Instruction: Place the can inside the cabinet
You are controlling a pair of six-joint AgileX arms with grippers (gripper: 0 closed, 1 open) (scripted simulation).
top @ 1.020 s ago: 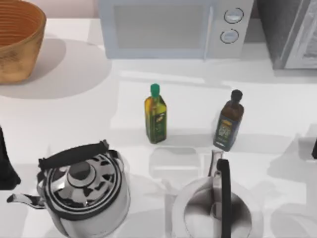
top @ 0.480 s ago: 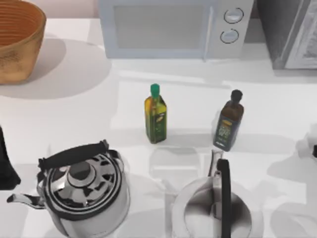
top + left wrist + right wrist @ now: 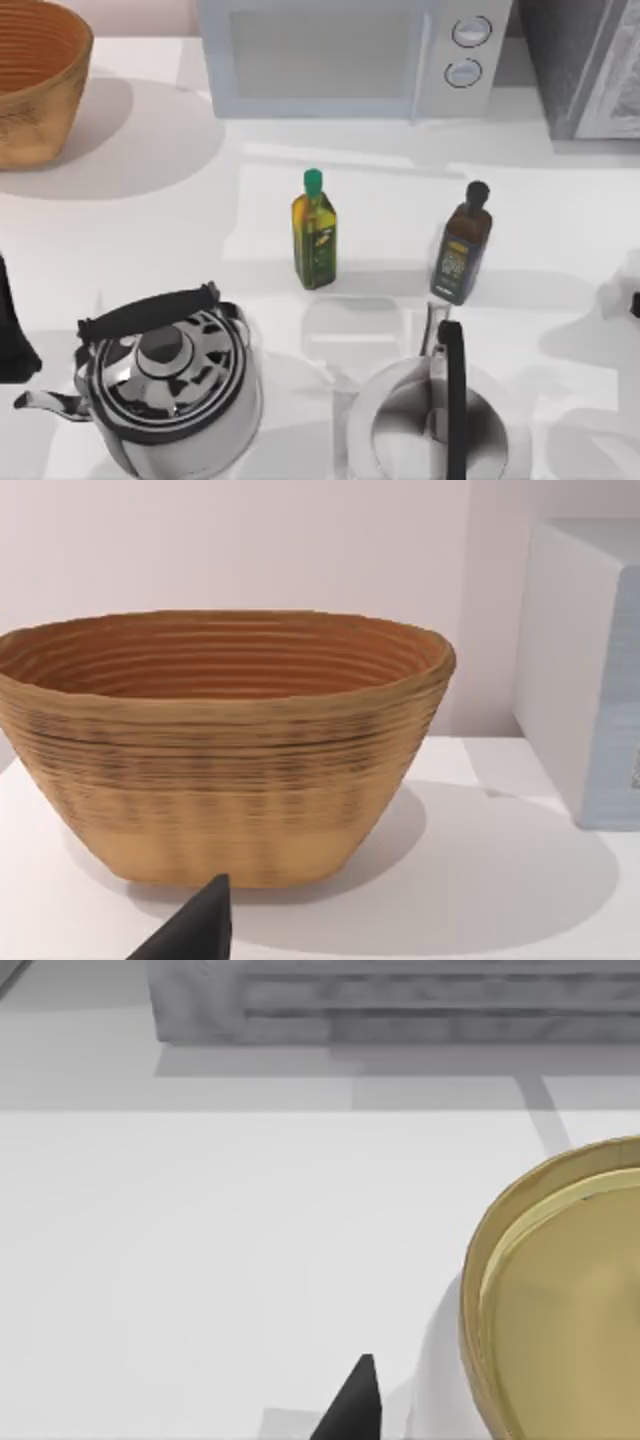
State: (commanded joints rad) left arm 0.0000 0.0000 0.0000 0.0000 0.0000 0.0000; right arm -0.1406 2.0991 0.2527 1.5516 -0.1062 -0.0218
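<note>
Reaching for the can, by the look of it, with no grasp made yet. Gold rim and pale yellow lid seen from above in the right wrist view, standing upright on the white table. Probably the pale shape at the right edge of the top view, though too little of it shows there to be sure.

Beside the can, not around it: dark tip of the right gripper just to one side, apart from the rim by a narrow strip of table. Nothing held. Cannot tell how wide the gripper stands.

To do this well:
- Centre over the lid first, so that the body sits squarely in the gap rather than off to one side.
- Come down straight and take the wall of the can below the rim; a pinch on the rim alone would likely slip.
- Close gently and evenly; a one-sided touch could tip or shove it.
- Lift clear of the table before swinging toward the cabinet.

Farther out: grey cabinet at the far right, well apart from the can, with bare table between. Dark oil bottle and right kettle to the left, worth keeping clear of.

Left gripper idle at the near left, facing the woven basket; opening likewise impossible to judge.
</note>
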